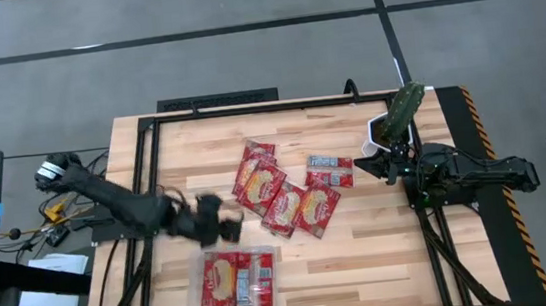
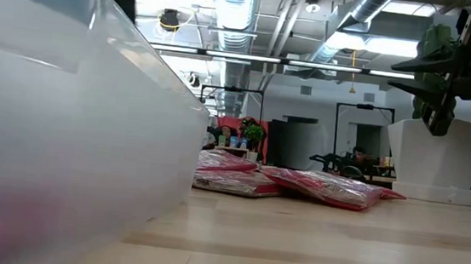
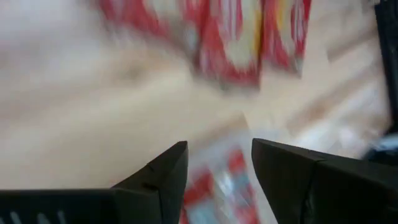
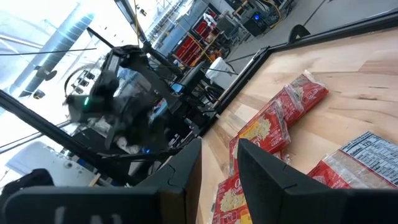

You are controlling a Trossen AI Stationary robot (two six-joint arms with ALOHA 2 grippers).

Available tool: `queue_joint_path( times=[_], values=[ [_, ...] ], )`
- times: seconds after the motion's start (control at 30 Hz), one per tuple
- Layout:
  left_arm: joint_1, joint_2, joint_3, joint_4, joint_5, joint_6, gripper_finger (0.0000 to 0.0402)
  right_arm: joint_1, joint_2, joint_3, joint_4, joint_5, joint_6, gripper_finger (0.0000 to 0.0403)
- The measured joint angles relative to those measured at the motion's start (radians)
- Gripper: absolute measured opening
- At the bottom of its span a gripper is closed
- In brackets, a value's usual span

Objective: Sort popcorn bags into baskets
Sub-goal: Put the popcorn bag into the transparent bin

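Several glossy red popcorn bags lie flat in a loose cluster at the table's middle, and one shows its blue-white panel. The clear plastic tray sits near the near edge with a few bags inside. My left gripper hovers open and holds nothing, between the cluster and the tray. In its blurred wrist view a bag shows below the fingers. My right gripper waits at the table's right side, narrowly open and holding nothing.
A small white bowl holding a tall green object stands at the far right corner, close to the right arm. A black frame borders the table. In the low view the tray's clear wall fills the left half.
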Motion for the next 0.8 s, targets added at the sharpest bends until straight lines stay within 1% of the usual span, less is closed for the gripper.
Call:
queue_joint_path(
  times=[0.1, 0.2, 0.23, 0.3, 0.4, 0.5, 0.57, 0.63, 0.8],
  values=[
    [0.147, -0.051, 0.000, -0.004, 0.046, 0.265, 0.0175, 0.000, 0.000, 0.000, 0.000, 0.000, 0.000, 0.0127],
    [0.287, -0.052, 0.000, 0.034, 0.123, 0.513, 0.0196, 0.000, 0.000, 0.000, 0.000, 0.000, 0.000, 0.0125],
    [0.329, -0.045, 0.000, 0.044, 0.153, 0.584, 0.0206, 0.000, 0.000, 0.000, 0.000, 0.000, 0.000, 0.0125],
    [0.401, -0.022, 0.000, 0.063, 0.208, 0.679, 0.0227, 0.000, 0.000, 0.000, 0.000, 0.000, 0.001, 0.0127],
    [0.478, 0.028, 0.000, 0.081, 0.262, 0.777, 0.0260, 0.000, 0.000, 0.000, 0.000, 0.000, 0.001, 0.0130],
    [0.520, 0.089, 0.000, 0.080, 0.276, 0.841, 0.0281, 0.000, 0.000, 0.000, 0.000, 0.000, 0.000, 0.0132],
    [0.536, 0.134, 0.000, 0.087, 0.276, 0.891, 0.0286, 0.000, 0.000, 0.000, 0.000, 0.000, 0.000, 0.0133],
    [0.544, 0.180, 0.000, 0.131, 0.277, 0.925, 0.0287, 0.000, 0.000, 0.000, 0.000, 0.000, 0.000, 0.0134],
    [0.551, 0.288, 0.000, 0.207, 0.279, 0.958, 0.0288, 0.000, 0.000, 0.000, 0.000, 0.003, 0.001, 0.0132]
  ],
)
